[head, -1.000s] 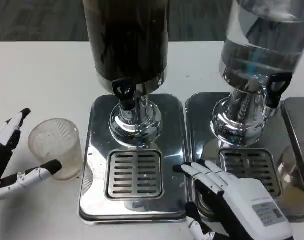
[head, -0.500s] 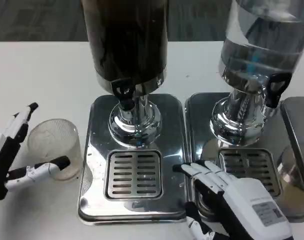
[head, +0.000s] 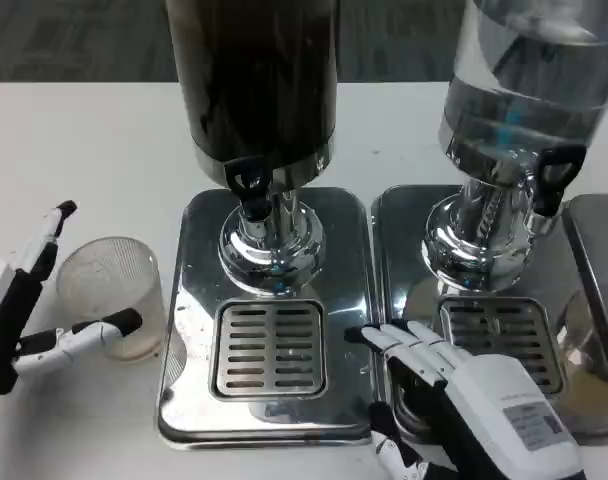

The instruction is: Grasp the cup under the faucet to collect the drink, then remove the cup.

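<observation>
A clear plastic cup stands upright on the white table, just left of the dark drink dispenser's steel drip tray. It looks empty. My left hand is at the picture's left edge with its fingers spread around the cup, thumb at the cup's near side and a finger at its far left; I cannot tell whether they touch it. The dark dispenser's black faucet hangs over the grate. My right hand lies flat at the near right, between the two trays, holding nothing.
A second dispenser with clear liquid stands on its own steel tray to the right, with a black faucet. Another tray's edge shows at the far right. White table stretches behind and left of the cup.
My left hand has slid in toward the cup, thumb now closer against its near side. The cup and the right hand have stayed put.
</observation>
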